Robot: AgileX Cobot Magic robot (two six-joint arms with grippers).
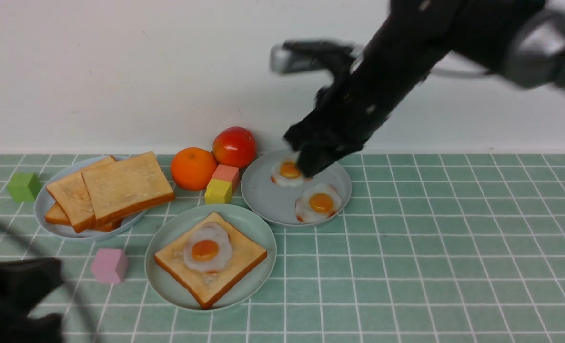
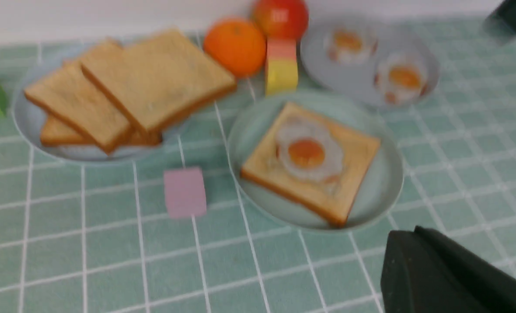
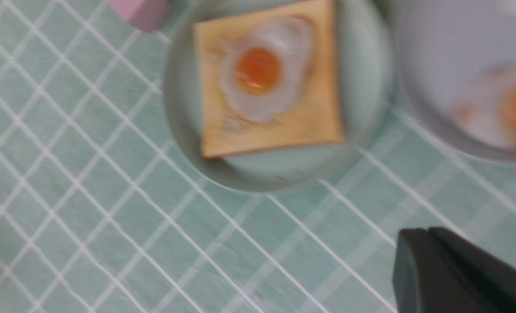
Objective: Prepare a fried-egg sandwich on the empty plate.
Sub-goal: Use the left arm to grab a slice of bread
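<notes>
The fried-egg sandwich (image 1: 237, 259) is half built. One toast slice lies flat on the empty plate (image 1: 170, 238), turned corner-on to the near edge of the worktop, with a fried egg (image 1: 206, 247) resting on its middle. No top slice covers it. The plate sits a little in from the near edge, about midway along it, where either arm can reach it.

Just behind it toward the back edge is a grey-blue plate (image 1: 268, 202) with two spare eggs (image 1: 318, 202). Toward the left edge, another grey-blue plate (image 1: 61, 230) carries the toast pile (image 1: 120, 188). The slices overlap loosely, so the uppermost looks easy to lift free.

An orange (image 1: 193, 167), a red fruit (image 1: 235, 146) and a pink-and-yellow block (image 1: 221, 185) crowd the gap between the two grey-blue plates. A green cube (image 1: 24, 186) sits near the left edge, and a pink cube (image 1: 109, 265) lies just beside the mint plate.

The right tool (image 1: 318, 159) hangs blurred over the far side of the egg plate. In its wrist view the jaws read as one dark block with no gap, so they appear closed on nothing. The left tool (image 2: 419, 261) hangs high at the near left corner, pressed closed and empty. It is the arm nearer the pile, so it seems placed to fetch the covering slice.
</notes>
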